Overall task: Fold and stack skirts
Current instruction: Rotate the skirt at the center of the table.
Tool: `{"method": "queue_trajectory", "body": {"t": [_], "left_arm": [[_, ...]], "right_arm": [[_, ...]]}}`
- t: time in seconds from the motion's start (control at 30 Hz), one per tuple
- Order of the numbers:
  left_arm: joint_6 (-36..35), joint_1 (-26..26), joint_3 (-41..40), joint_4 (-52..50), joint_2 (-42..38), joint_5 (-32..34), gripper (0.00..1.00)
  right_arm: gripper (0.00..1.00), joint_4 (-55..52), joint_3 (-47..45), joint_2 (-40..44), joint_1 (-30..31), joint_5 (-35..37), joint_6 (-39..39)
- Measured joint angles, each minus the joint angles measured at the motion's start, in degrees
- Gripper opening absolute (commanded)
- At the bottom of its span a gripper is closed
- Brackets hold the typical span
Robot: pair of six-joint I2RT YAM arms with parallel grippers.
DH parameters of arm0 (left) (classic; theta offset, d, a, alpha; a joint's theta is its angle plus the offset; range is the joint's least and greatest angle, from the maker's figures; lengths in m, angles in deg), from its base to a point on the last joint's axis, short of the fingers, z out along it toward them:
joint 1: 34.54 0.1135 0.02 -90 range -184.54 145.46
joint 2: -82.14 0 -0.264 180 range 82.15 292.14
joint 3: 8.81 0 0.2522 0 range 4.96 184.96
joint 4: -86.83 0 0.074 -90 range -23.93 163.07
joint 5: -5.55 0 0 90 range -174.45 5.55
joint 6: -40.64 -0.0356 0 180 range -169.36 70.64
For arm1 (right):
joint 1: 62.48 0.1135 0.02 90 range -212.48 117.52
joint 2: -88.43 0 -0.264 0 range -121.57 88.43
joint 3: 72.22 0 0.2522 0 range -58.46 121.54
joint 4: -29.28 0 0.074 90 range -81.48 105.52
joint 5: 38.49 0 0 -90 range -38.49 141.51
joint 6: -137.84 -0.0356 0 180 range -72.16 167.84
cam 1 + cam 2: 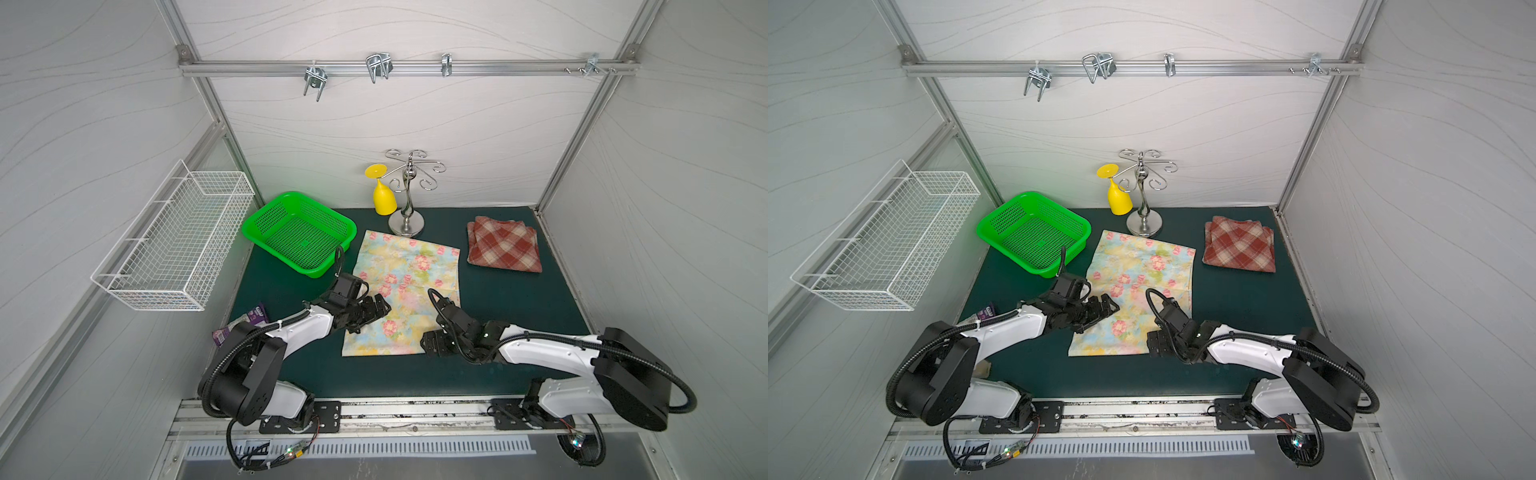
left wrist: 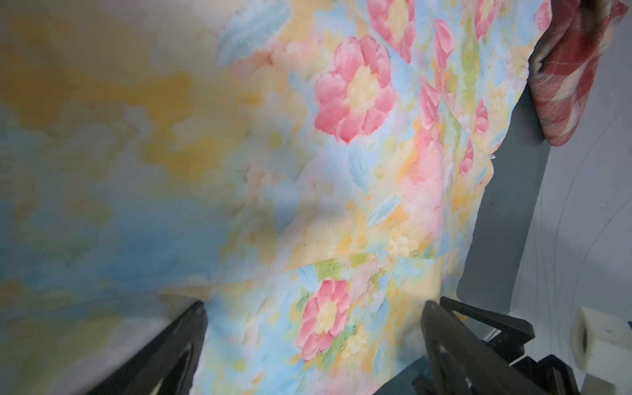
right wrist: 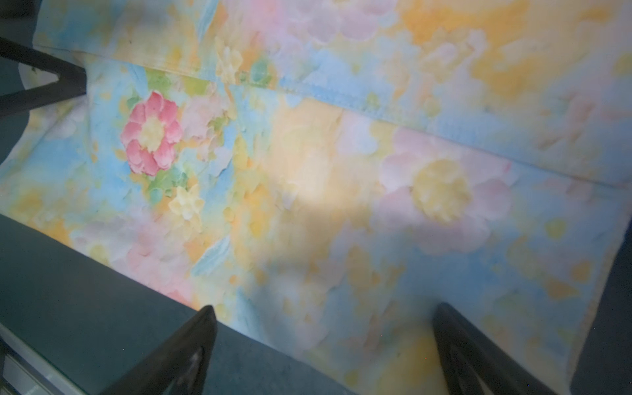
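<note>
On the dark green felt-like mat (image 1: 519,316), a thin, pale yellow-blue skirt with pink flowers (image 1: 405,282) lay flat at centre. A thick red-brown and cream plaid skirt (image 1: 503,245) sat folded at far right. The left gripper (image 2: 314,307) and right gripper (image 3: 326,309) hung over the floral cloth, jaws wide and empty, masking parts of its near edges.

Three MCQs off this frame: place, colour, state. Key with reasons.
1. The plaid skirt lies: A) in the basket B) on the mat, far right C) held aloft.
2. The upturned goblet is: A) red B) yellow C) blue.
3. The left gripper and right gripper are: A) open B) shut C) shut on cloth.
1 B: folded on bare mat, apart from the floral skirt. 2 B: yellow in both top views. 3 A: wrist views show jaws spread over the floral skirt.
</note>
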Motion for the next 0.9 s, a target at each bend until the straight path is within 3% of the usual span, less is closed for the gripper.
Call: {"method": "queue_trajectory", "body": {"t": [0.4,0.9], "left_arm": [[-1.7,4.83,2.36,-0.59,2.34,-0.9,0.98],[-4.87,9.07,1.22,-14.84,-7.43,5.66,0.99]], "right_arm": [[0.99,-2.36,3.76,-4.04,3.37,3.5,-1.42],[0.99,-7.76,12.11,-8.81,11.02,1.9,-3.37]]}}
